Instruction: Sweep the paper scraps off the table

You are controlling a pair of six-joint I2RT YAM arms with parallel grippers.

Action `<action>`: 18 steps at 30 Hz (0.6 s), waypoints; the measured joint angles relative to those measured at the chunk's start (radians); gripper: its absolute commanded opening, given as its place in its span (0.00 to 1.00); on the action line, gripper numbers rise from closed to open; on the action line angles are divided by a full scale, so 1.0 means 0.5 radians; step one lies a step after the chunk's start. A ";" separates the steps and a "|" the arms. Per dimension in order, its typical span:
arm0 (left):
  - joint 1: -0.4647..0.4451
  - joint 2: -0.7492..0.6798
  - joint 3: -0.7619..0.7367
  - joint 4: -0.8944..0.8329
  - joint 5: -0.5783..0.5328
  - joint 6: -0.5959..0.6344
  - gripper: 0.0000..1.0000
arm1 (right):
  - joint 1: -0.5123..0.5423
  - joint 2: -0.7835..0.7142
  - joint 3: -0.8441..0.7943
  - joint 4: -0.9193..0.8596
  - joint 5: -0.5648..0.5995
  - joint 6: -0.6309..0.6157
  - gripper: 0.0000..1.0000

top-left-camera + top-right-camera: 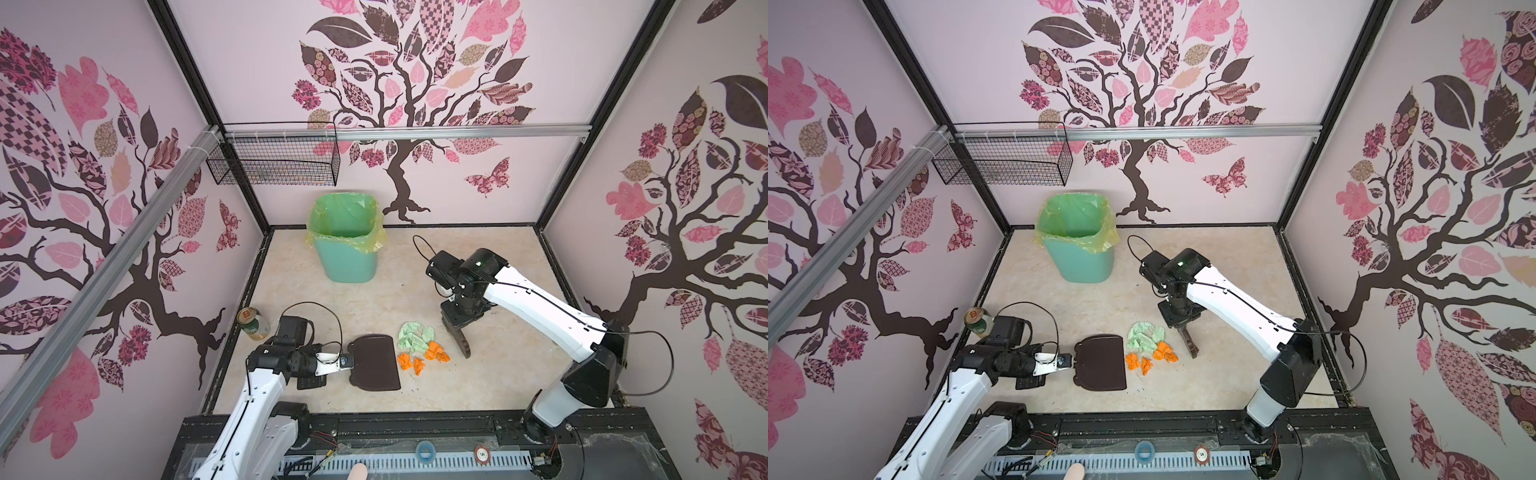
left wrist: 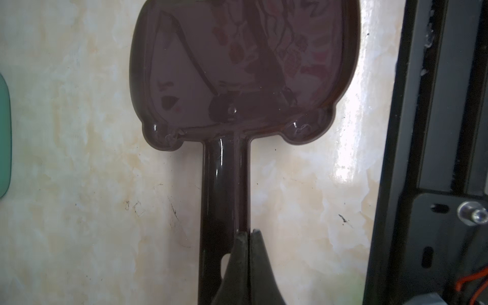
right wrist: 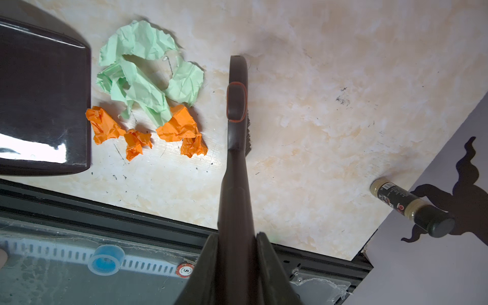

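Because the paper scraps point(image 3: 144, 95) are crumpled, light and soft, they likely slide easily, so a low push on their side away from the dustpan point(image 1: 376, 361) suits better than pinching. They lie in a small heap just beside the open edge of the dustpan, between it and the brush point(image 3: 236, 105). The left gripper point(image 2: 248, 233) is clamped on the dustpan handle, the right gripper point(image 3: 236, 237) on the brush handle. The table point(image 1: 478, 382) is smooth and marbled; the bin point(image 1: 345, 245) stands well apart from the dustpan, and patterned walls point(image 1: 457, 187) close three sides.
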 measured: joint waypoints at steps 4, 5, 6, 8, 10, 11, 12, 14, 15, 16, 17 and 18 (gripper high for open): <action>-0.040 0.121 -0.009 0.123 -0.018 -0.064 0.00 | 0.073 0.093 0.109 -0.019 -0.007 0.022 0.00; -0.040 0.143 -0.010 0.153 -0.021 -0.078 0.00 | 0.083 0.109 0.134 -0.021 -0.017 0.027 0.00; -0.041 0.160 -0.010 0.177 -0.025 -0.089 0.00 | 0.091 0.120 0.151 -0.021 -0.027 0.028 0.00; -0.046 0.198 -0.010 0.232 -0.027 -0.124 0.00 | 0.105 0.140 0.189 -0.017 -0.060 0.034 0.00; -0.062 0.228 -0.010 0.272 -0.027 -0.156 0.00 | 0.126 0.159 0.222 -0.011 -0.089 0.043 0.00; -0.076 0.241 -0.010 0.290 -0.029 -0.173 0.00 | 0.143 0.172 0.243 -0.009 -0.108 0.053 0.00; -0.095 0.253 -0.010 0.309 -0.037 -0.185 0.00 | 0.160 0.186 0.261 -0.003 -0.124 0.060 0.00; -0.141 0.266 -0.010 0.340 -0.053 -0.218 0.00 | 0.203 0.222 0.315 0.005 -0.166 0.067 0.00; -0.161 0.268 -0.010 0.352 -0.058 -0.230 0.00 | 0.223 0.238 0.341 0.012 -0.183 0.071 0.00; -0.188 0.271 -0.010 0.367 -0.065 -0.246 0.00 | 0.243 0.259 0.372 0.022 -0.206 0.072 0.00; -0.212 0.275 -0.010 0.379 -0.071 -0.261 0.00 | 0.260 0.275 0.399 0.030 -0.226 0.073 0.00; -0.232 0.282 -0.010 0.390 -0.079 -0.274 0.00 | 0.272 0.292 0.423 0.036 -0.244 0.075 0.00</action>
